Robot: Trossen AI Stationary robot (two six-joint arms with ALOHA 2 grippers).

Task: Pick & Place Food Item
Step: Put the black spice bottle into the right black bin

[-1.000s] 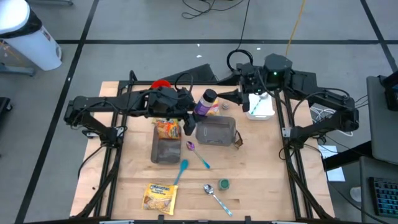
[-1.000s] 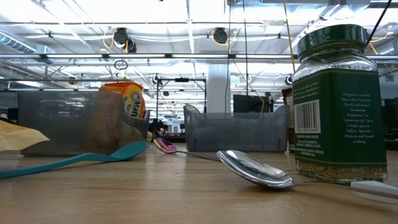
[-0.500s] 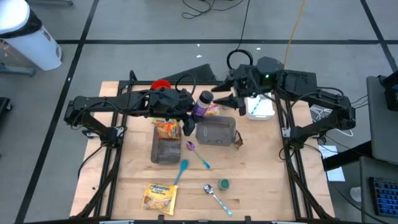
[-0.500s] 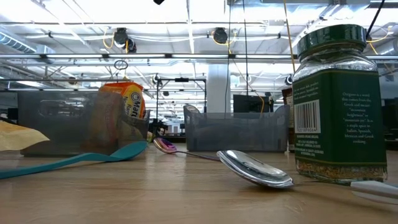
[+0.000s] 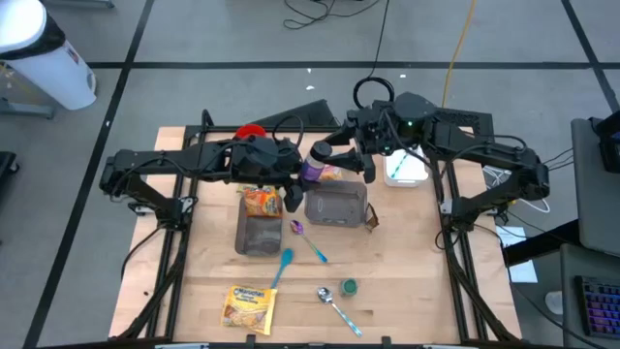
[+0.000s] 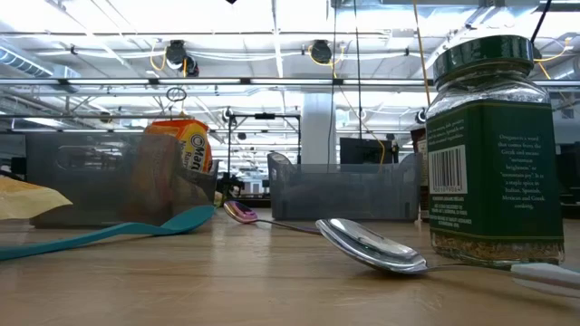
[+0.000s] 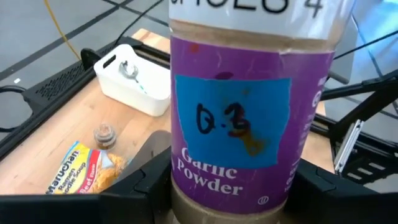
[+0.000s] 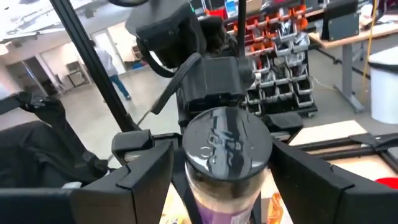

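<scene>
Two grippers meet at one jar over the far middle of the table [image 5: 407, 291]. Left gripper [image 5: 302, 174] grasps the garlic powder jar [image 5: 319, 161] by its lower body; the left wrist view shows the purple label [image 7: 244, 118] filling the frame, with a dark finger [image 7: 149, 177] pressed at each side of the jar. The jar is held tilted above the table, just beyond the far edge of the right grey bin [image 5: 336, 205].

Right gripper [image 5: 354, 155] reaches in from the right. Its jaws stand wide, one finger [image 8: 140, 171] on either side of the jar's dark cap [image 8: 227, 144]; contact with the cap cannot be confirmed, so they read as released and straddling.

Left grey bin [image 5: 258, 233] holds an orange snack bag [image 5: 261, 201] propped upright at its far end. Between the bins and the near edge lie a purple spoon [image 5: 299, 229] and a teal spoon [image 5: 283, 266]. Nearer still: a yellow noodle packet [image 5: 249, 306], a metal spoon [image 5: 334, 305], and a small green-lidded jar [image 5: 348, 287], which looms large at the right of the low view [image 6: 489, 149], behind the metal spoon's handle there.

White tray [image 5: 405, 169] sits at the far right of the table, under the right arm. A second noodle packet [image 7: 84, 168] lies beneath the held jar, visible from the left wrist.
</scene>
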